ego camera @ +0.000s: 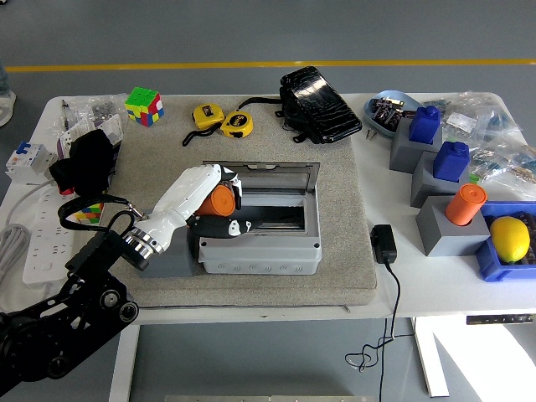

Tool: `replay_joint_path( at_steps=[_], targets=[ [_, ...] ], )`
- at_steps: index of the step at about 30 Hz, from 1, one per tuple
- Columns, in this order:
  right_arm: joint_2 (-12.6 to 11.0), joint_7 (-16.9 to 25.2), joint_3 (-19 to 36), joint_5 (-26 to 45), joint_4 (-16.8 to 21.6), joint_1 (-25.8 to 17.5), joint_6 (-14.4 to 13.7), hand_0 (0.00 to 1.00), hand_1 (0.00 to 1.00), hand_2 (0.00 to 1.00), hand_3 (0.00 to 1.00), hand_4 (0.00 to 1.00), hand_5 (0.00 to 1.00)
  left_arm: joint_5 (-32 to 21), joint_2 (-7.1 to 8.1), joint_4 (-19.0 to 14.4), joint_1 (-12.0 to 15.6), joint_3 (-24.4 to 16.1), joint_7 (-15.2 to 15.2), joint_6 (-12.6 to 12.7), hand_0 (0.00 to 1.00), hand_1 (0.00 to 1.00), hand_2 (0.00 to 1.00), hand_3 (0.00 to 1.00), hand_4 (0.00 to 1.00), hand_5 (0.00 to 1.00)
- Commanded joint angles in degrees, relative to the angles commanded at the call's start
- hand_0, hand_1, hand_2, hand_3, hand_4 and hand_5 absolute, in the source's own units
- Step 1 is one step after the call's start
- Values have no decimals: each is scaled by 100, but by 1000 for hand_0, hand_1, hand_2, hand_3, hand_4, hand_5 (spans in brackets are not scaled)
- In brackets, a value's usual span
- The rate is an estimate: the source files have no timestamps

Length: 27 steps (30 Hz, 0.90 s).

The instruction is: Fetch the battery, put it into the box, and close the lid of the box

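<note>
1. The battery [221, 201], an orange cylinder, sits at centre-left of the frame, clamped in the left hand [209, 197] and held over the left end of the box's [260, 251] open cavity.
2. The white-shelled fingers [230, 177] curl over the battery's top and far side, while a dark finger [228, 226] stretches out beneath it, pointing right along the box's front rim; the battery shows between them.
3. The left hand's white back faces up and toward the upper left, with the wrist ring lower left and the black arm [67, 314] running down to the lower-left corner of the frame.
4. The box is grey, lies at the frame's centre on a grey mat [335, 176], and its lid [272, 172] stands open along the far edge.
5. Just left of the box, under the wrist, a grey block [172, 260] lies on the mat.
6. Toward the top of the frame lie 2 yellow tape measures [222, 119], a black pouch [320, 105] and a colour cube [143, 106] at upper left.
7. At the right stand 3 grey blocks: 2 carry blue pieces [425, 123], and 1 carries a second orange cylinder [466, 203], well apart from the box.
8. A lemon [509, 238] lies in a blue tray at the right edge, and a black adapter [383, 243] sits just right of the mat.
</note>
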Motion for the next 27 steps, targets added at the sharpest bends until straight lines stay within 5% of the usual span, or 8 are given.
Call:
replay_joint_path(
  at_steps=[8, 27],
  targets=[
    [0, -3, -19, -4, 0, -7, 1, 870, 818, 789, 843, 998, 998, -173, -118, 164, -74, 168, 69, 28, 21, 2, 85, 61, 811, 251],
    [-18, -7, -54, 17, 0, -3, -1, 870, 817, 789, 843, 998, 998, -161, -220, -125, -182, 284, 139, 128, 20, 2, 86, 62, 810, 252]
  ],
)
